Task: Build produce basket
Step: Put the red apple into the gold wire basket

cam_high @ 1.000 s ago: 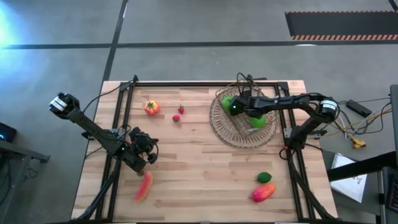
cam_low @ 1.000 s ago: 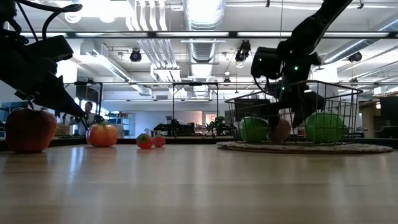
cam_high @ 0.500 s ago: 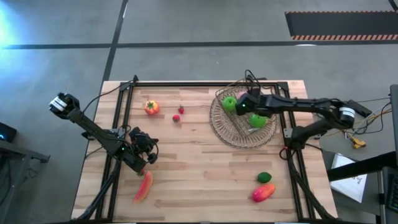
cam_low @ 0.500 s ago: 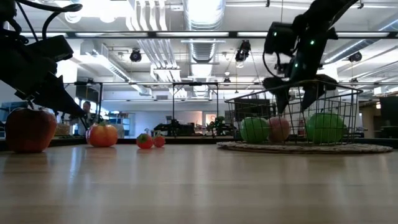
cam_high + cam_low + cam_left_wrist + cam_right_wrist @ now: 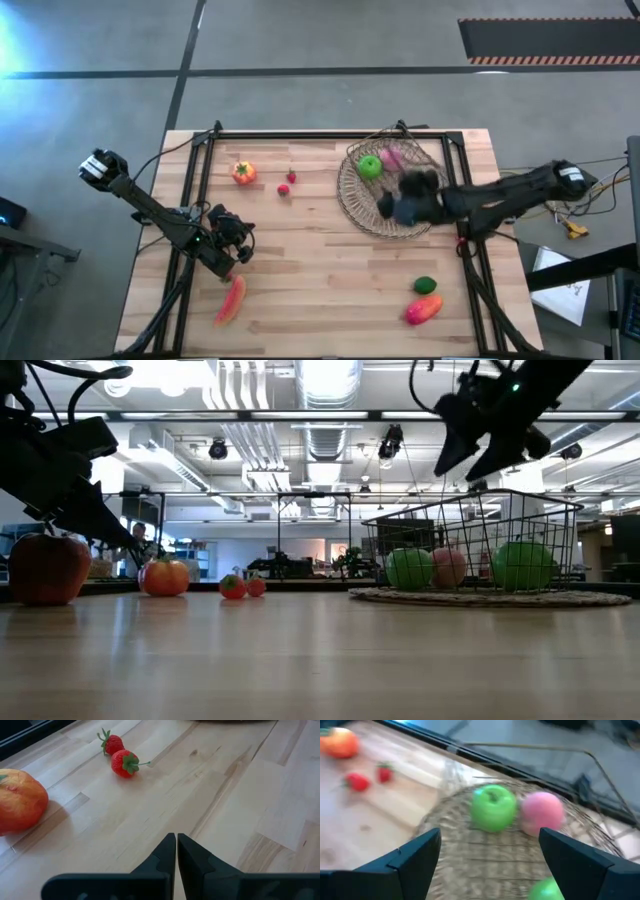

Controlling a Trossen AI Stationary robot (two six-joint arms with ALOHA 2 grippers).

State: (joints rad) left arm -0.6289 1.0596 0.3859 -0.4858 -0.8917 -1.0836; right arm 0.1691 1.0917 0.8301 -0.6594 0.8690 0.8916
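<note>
A: Near edge first. What's still out?

B: Red pepper [image 5: 230,298] near the left front, and the lime [image 5: 425,285] with a red-pink fruit [image 5: 423,309] just beside it at the right front. None in the basket yet.

A: Left gripper [image 5: 232,243]?

B: Parked above the table just behind the pepper, fingers [image 5: 165,855] pressed together, holding nothing. Waiting.

A: Right gripper [image 5: 400,205]?

B: Blurred, over the near side of the basket [image 5: 352,205]. Fingers [image 5: 417,855] spread wide apart, empty; the low view has it well above the basket rim.

A: Basket contents?

B: Green apple [image 5: 369,166] and pink peach [image 5: 390,157] side by side at the far side; the right wrist view shows a second green apple [image 5: 547,889] nearer that arm.

A: Farther back?

B: Two strawberries [image 5: 288,182] and the tomato [image 5: 242,172] on the table's far left part, well apart from the basket.

A: Step?

B: Looks like between a drop and the next pick. Next probably calls for swinging to the lime pair, coming down with fingers straddling one fruit, not nudging its neighbour.
</note>
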